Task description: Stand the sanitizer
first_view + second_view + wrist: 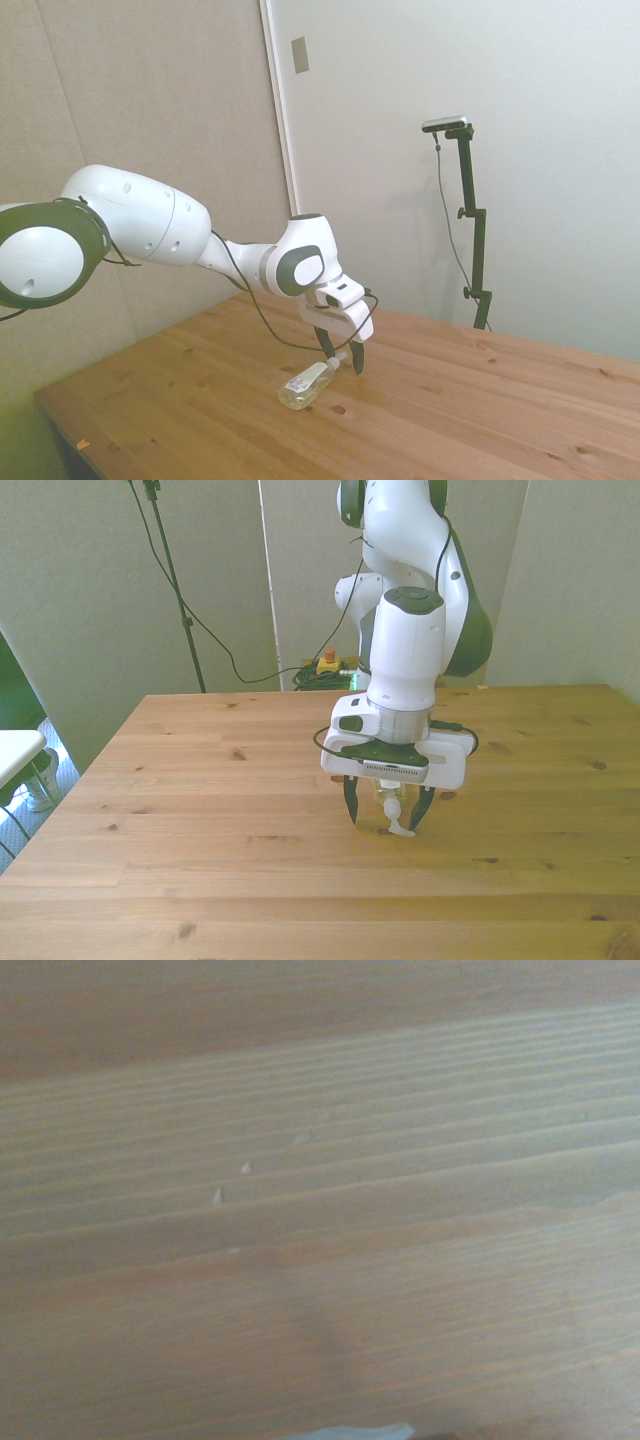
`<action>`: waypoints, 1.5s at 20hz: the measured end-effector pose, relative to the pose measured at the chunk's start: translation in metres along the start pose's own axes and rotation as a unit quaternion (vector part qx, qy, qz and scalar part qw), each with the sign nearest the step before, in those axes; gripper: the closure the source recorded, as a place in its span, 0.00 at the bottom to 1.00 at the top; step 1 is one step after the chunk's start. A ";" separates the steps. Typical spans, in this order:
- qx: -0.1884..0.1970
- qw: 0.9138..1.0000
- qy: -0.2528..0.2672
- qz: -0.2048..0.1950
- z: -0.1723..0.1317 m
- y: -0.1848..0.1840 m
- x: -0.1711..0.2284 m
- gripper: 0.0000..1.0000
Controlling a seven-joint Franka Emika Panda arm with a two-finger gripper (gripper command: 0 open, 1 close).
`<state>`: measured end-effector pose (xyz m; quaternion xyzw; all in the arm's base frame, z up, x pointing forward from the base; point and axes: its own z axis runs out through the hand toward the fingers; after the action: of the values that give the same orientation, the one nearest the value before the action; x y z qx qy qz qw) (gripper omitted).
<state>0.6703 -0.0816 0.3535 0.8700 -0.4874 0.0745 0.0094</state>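
Near the table [150, 880] middle, gripper [388, 815] spread astride the lying sanitizer [307, 386]; best closed squarely before tipping upright.

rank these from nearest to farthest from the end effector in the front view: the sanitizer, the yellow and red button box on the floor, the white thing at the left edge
1. The sanitizer, lying on the table right between the open fingers of the end effector.
2. The yellow and red button box, on the floor beyond the table's far edge.
3. The white thing, off the table at the front view's left edge.
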 end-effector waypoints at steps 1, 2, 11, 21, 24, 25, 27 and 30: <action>0.000 1.000 -0.001 0.002 0.000 0.001 0.001 1.00; 0.000 1.000 -0.002 0.003 0.000 0.002 0.002 1.00; 0.004 1.000 -0.011 0.014 0.002 0.004 0.007 1.00; 0.005 0.999 -0.028 0.042 0.003 -0.001 0.014 1.00; 0.005 0.998 -0.025 0.063 0.003 -0.003 0.017 1.00; 0.005 0.997 -0.024 0.078 0.002 -0.003 0.018 1.00; 0.007 0.993 -0.015 0.114 0.000 -0.004 0.021 1.00; 0.013 0.987 0.022 0.159 -0.012 -0.006 0.026 1.00</action>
<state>0.6874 -0.1000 0.3690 0.7793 -0.6185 0.1002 -0.0036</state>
